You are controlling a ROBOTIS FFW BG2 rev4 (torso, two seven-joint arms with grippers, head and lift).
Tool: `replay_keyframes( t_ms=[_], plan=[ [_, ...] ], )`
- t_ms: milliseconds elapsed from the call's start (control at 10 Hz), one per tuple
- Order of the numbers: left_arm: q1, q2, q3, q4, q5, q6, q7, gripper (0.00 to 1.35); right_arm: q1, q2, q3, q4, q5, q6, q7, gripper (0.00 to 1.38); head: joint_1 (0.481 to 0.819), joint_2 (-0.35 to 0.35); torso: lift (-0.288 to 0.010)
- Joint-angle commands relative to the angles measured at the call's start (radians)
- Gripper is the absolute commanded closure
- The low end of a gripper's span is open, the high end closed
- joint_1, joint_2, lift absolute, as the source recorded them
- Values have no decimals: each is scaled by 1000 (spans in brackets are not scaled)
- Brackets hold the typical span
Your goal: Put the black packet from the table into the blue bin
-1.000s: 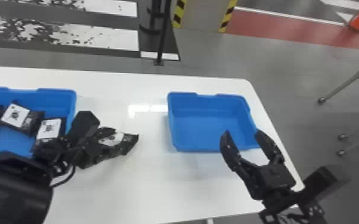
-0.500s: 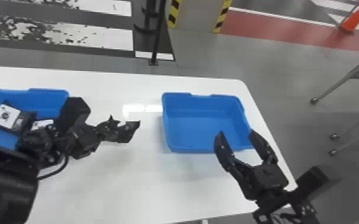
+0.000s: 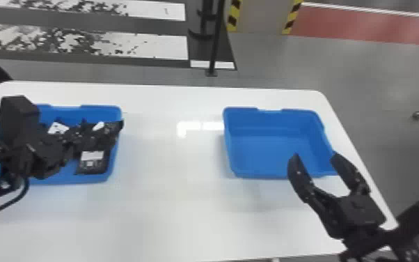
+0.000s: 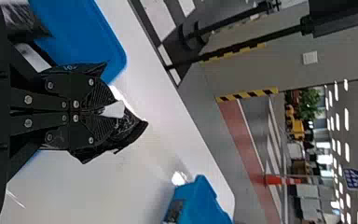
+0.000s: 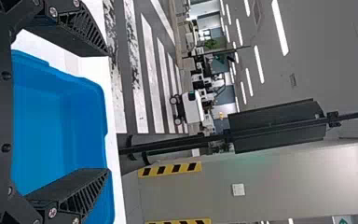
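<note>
Right, my left gripper (image 4: 103, 111) is clamped on the black packet (image 4: 129, 133), which juts past its fingertips, near the rim of the blue bin (image 3: 101, 110) beneath. I'd ease it inward off that wall, lower gently, then spread the fingers evenly; my right gripper (image 3: 314, 161) waits, spread apart.

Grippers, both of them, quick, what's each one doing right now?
Left gripper: closed on a black packet.
Right gripper: open, nothing between its fingers.
</note>
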Motion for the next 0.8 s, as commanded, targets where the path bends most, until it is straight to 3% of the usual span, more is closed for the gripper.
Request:
replay_keyframes(
  t_ms=[0, 100, 200, 300, 400, 500, 700],
  plan=[
    [27, 6, 141, -1, -73, -17, -9, 1207, -2, 1, 4, 2, 0, 0, 0, 133, 695, -50, -110],
    [32, 8, 201, 24, -111, -46, -11, 1207, -5, 1, 6, 2, -2, 0, 0, 133, 695, 32, -110],
    [34, 6, 231, 34, -114, -56, -11, 1007, -5, 1, 6, 2, 0, 0, 0, 133, 695, 68, -110],
    [29, 3, 235, 34, -107, -59, -11, 496, -5, 1, 6, 2, 0, 0, 0, 133, 695, 126, -110],
    [29, -3, 223, 34, -85, -54, -11, 188, -5, 1, 8, 5, -2, 0, 0, 133, 695, 153, -110],
    [34, -14, 225, 34, -65, -56, -9, 101, -5, 1, 12, 5, -2, 0, 0, 133, 695, 153, -110],
    [86, -63, 317, 34, 9, -216, 1, 125, -2, 1, 12, 2, -6, 0, 0, 133, 695, 139, -110]
  ],
)
